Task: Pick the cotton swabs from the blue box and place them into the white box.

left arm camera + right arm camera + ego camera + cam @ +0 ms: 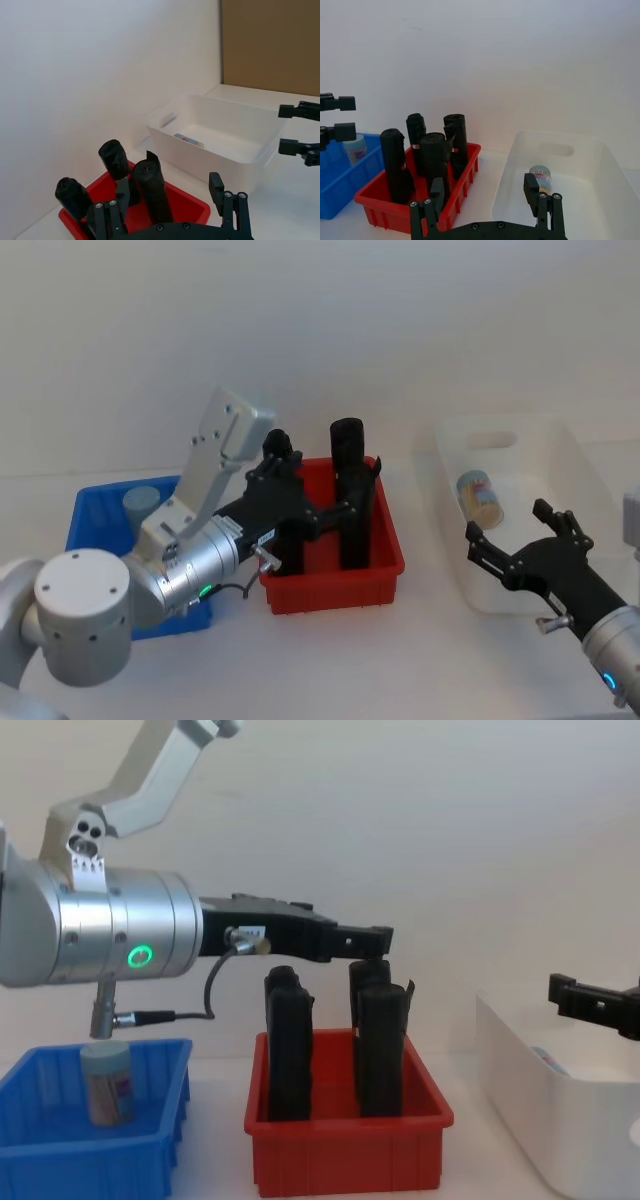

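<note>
One jar of cotton swabs (106, 1085) stands upright in the blue box (95, 532) toward the left edge of the surface. Another jar (480, 496) lies on its side in the white box (530, 490) toward the right edge. Between the two boxes is a red bin (335, 585) packed with tall black rolls (348, 440). The left pincer (370, 940) is open and empty, and it hangs over the red bin close above the roll tops, not over the blue box. The likeliest trouble is a low swing toward the jar, which could clip a roll and tip it or drag the red bin. The jar sits near the blue box's far wall, so a finger coming down there could land on the rim or pinch the wall and shove the box sideways. The jar is smooth and round, so a grip taken too high on the lid or off-centre could let it twist out, probably above the red bin on the way across. The right pincer (506, 520) is also open and empty and hovers over the near end of the white box. If the left arm delivers there, the two arms may crowd each other. A drop from any height could set the lying jar rolling.
</note>
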Tool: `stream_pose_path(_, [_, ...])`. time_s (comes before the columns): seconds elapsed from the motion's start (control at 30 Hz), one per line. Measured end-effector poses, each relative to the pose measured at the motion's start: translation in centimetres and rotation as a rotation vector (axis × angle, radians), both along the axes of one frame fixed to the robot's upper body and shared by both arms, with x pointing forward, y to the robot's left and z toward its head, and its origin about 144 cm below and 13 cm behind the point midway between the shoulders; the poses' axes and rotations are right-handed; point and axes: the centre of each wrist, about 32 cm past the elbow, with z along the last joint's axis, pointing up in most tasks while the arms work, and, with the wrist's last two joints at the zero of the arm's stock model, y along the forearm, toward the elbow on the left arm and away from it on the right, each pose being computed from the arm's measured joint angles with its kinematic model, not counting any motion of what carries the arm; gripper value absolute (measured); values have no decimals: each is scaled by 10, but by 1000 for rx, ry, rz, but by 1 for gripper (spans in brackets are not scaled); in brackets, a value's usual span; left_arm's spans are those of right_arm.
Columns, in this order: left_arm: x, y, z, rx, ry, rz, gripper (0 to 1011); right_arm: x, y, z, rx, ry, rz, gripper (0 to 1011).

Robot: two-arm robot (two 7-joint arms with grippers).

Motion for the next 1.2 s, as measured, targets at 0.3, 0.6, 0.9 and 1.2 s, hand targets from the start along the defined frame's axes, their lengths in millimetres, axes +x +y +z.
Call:
stream_pose_path(0.3, [-14,-2,-24,-4,-71,95,1004,-6,4,1,1,-7,3,1002])
stream_pose_path(0.6, [-29,-3,-47,-17,-136,179,1005,-6,4,1,1,-8,3,1002])
stream_pose_path(0.9, [-42,-5,-64,-34,-188,246,1004,-6,4,1,1,-8,3,1002])
stream_pose_path(1.2, [-46,-5,-68,-39,-200,261,1004,-6,4,1,1,-8,3,1002])
